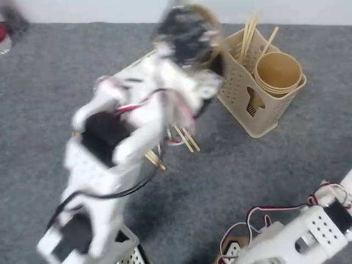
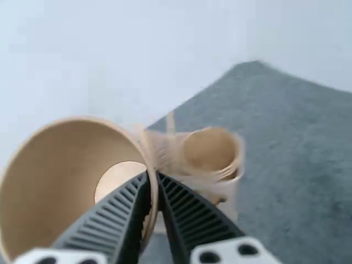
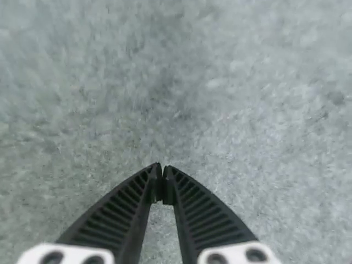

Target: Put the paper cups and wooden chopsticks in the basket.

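One paper cup (image 2: pixel 55 187) is up in the left gripper (image 2: pixel 152 177), jaws pinched on its rim wall, mouth toward the camera, just short of the basket (image 1: pixel 242 93). It's held high, I'd say, to clear the basket's wall. Stacked cups (image 1: pixel 278 71) and upright chopsticks (image 1: pixel 248 33) already sit inside it. Loose chopsticks (image 1: pixel 187 140) lie on the carpet (image 1: pixel 247 181) beside the basket, partly hidden under the blurred left arm (image 1: pixel 143 110); their count is unclear. Right gripper (image 3: pixel 163 170), tips together, holds nothing, well away from the basket.
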